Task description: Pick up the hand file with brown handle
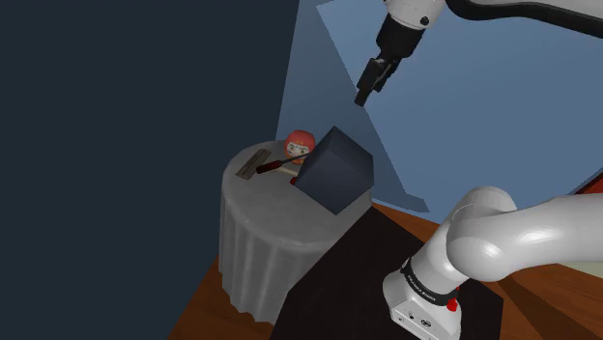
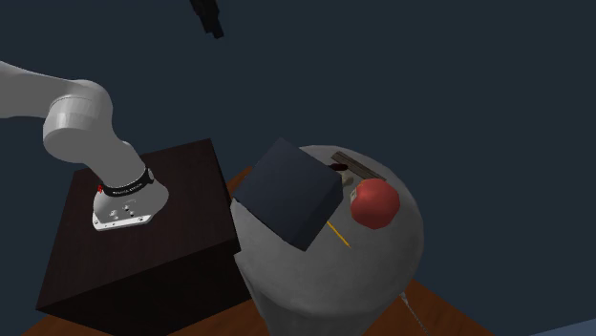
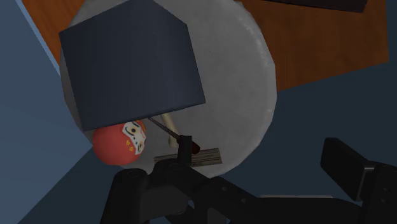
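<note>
Round grey worktop [image 1: 253,241] on wooden floor [image 1: 198,309]. Dark blue box [image 1: 333,169] sits tilted on worktop. Red round doll [image 1: 301,143] with painted white face just beside box. Blue wall [image 1: 483,106] behind.

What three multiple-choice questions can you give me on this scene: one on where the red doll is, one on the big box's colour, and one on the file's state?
1. Where is the red doll?
A on top of the box
B on the round table, beside the box
C between the fingers of the gripper

2. What colour is the box?
A dark blue
B yellow
C white

3. What state is the hand file in?
A clasped in the gripper
B upright inside the box
C lying on the table, unheld

Answers:
1 B: it sits on the tabletop next to the box.
2 A: every face that shows is dark blue.
3 C: the gripper hangs high above the table, open, with nothing in it.
</note>
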You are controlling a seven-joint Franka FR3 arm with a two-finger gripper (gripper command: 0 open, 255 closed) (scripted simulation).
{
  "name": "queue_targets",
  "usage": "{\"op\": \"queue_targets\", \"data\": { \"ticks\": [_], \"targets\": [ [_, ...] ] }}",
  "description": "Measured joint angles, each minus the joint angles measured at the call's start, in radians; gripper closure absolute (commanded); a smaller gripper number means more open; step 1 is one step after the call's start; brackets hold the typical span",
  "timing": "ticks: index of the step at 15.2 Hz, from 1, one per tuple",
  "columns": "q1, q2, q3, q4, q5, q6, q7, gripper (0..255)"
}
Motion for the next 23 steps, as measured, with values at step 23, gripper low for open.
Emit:
{"op": "queue_targets", "data": {
  "ticks": [23],
  "targets": [
    [0.003,0.545,-0.229,-0.119,0.004,0.685,-0.322,0]
  ]
}}
